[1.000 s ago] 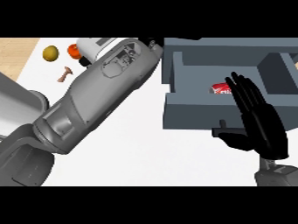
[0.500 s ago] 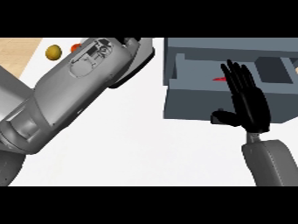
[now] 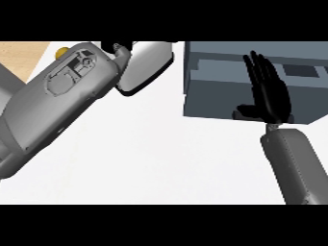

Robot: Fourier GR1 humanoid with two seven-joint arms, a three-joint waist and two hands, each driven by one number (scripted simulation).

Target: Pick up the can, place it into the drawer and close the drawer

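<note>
The can does not show anywhere in the head view; whether it lies inside the drawer (image 3: 216, 103), hidden behind the right robot hand (image 3: 269, 91), I cannot tell. The drawer itself stands pulled out at the upper right of the white counter (image 3: 159, 158): a grey box whose flat front panel faces the near edge, its long axis running left to right across the view, with a darker opening visible behind the front wall.

The right robot hand lies directly over that front panel, near its right half. Its black fingers (image 3: 258, 67) are straight and held close together, pointing away from the robot toward the drawer's interior, with the thumb stuck out to the left at the panel's lower edge. It holds nothing. Its grey forearm comes up from the lower right, roughly in line with the direction the drawer would slide.

The left robot hand (image 3: 118, 47) is well apart, at the top left of centre, mostly cut off by the top edge of the view, beyond its broad grey forearm; its state I cannot tell.

The right hand is clearly the nearer one, and a push straight away from the robot along the forearm's line looks like what shutting the drawer calls for.

A small yellow object (image 3: 62, 50) peeks out beside the left forearm.
</note>
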